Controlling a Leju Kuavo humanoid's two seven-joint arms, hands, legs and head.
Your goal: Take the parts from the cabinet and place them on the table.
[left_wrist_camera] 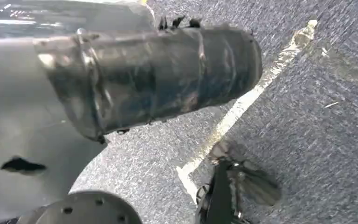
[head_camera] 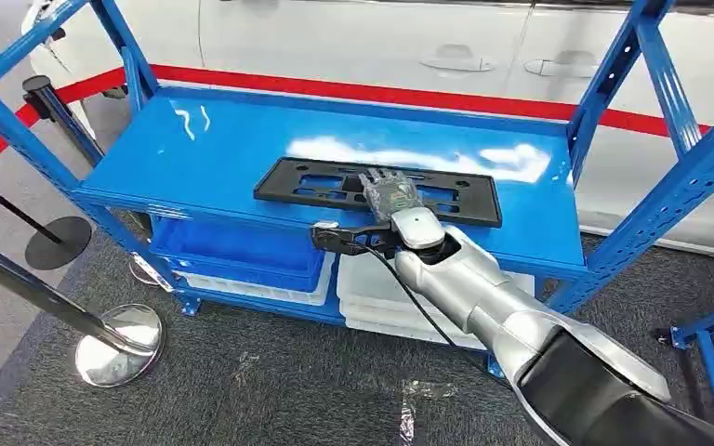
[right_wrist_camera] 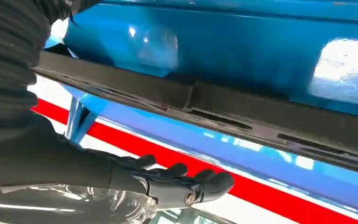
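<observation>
The right hand (head_camera: 391, 193) hovered over one flat black plastic plate (head_camera: 377, 190) lying on the blue shelf (head_camera: 223, 149), fingers (right_wrist_camera: 186, 179) stretched out and holding nothing in the right wrist view. Several bins (head_camera: 242, 251) sat below. The left hand's (left_wrist_camera: 149, 79) state could not be told.

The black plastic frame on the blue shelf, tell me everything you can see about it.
The black plastic frame is a long, flat rectangular panel, matte and dark, pierced by several slots and cutouts with a raised rim. It lies flat on the top deck of the blue shelf, long side running across, near the front edge. The right hand is stretched over its middle with fingers extended; whether it presses on the frame cannot be told. In the right wrist view its ridged edge sits against the blue surface.
</observation>
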